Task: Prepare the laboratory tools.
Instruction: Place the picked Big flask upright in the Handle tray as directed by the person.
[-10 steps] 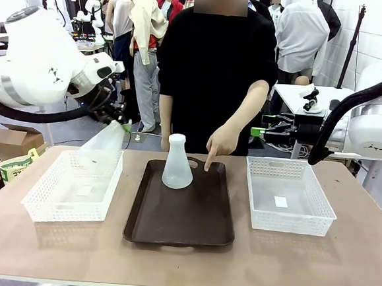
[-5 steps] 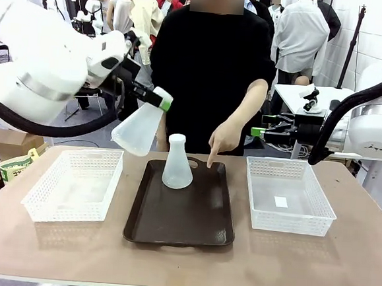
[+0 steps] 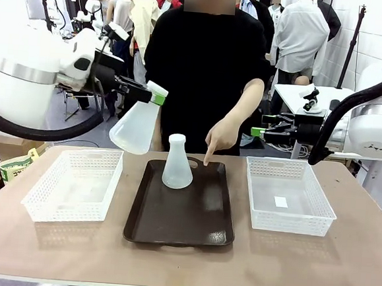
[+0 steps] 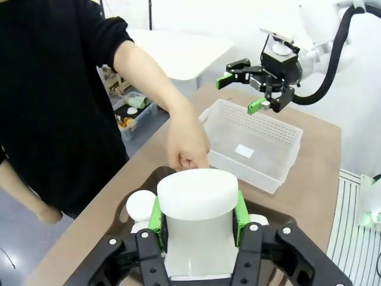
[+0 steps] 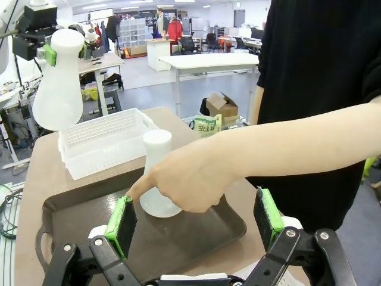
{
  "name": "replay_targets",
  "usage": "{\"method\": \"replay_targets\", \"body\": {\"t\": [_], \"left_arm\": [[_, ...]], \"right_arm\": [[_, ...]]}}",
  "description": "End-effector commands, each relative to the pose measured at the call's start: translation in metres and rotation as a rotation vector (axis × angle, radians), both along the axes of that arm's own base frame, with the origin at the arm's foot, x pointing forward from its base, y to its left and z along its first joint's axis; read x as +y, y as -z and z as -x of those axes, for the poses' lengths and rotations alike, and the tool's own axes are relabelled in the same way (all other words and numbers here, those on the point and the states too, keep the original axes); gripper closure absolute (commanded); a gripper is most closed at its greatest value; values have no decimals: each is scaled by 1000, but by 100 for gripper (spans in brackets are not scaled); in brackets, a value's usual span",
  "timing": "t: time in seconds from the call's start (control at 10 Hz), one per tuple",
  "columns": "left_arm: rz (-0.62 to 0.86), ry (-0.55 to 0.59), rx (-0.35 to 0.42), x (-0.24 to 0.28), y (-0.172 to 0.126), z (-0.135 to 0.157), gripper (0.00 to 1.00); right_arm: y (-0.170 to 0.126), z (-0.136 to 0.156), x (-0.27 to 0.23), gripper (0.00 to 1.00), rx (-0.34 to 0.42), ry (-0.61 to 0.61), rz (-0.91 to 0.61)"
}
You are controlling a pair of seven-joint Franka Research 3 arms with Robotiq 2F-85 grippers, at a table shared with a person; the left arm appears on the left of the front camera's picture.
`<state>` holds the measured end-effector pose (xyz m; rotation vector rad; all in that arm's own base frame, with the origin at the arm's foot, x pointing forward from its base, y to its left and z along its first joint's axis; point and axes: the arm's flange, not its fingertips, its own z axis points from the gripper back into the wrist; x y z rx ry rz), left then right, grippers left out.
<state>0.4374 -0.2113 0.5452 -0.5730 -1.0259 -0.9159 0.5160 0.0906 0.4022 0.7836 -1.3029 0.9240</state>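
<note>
One translucent whitish flask (image 3: pixel 134 128) hangs tilted in the air above the gap between the left basket and the tray. My left gripper (image 3: pixel 156 95) is shut on its neck (image 4: pixel 196 217), green pads on both sides. From the right wrist the held flask (image 5: pixel 59 83) appears at top left. The other flask (image 3: pixel 177 163) stands upright at the back of the dark brown tray (image 3: pixel 184 228) and also appears from the right wrist (image 5: pixel 157 173). My right gripper (image 3: pixel 265 130) hovers open behind the right basket, its pads (image 5: pixel 122 223) wide apart with nothing between them.
A person stands at the far side, one hand (image 3: pixel 219 140) pointing down at the tray's back right, beside the standing flask. A white lattice basket (image 3: pixel 72 185) sits left of the tray. Another (image 3: pixel 287 196) sits right, holding a small white label.
My left arm has lifted the flask out of the left basket, up and to the right toward the tray. The right arm, the standing flask and the pointing hand have stayed put.
</note>
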Motion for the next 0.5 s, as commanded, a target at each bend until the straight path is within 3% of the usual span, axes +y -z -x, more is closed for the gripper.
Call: {"method": "replay_targets", "body": {"t": [0.0,0.1,0.4], "left_arm": [[25,6,-1,13,-2,-3,100],[9,130,7,7,5,-3,100],[116,309,61,-11,39,-12,100]], "right_arm": [[0,0,1,0,6,9,8],[0,0,1,0,6,9,8],[0,0,1,0,6,9,8]]}}
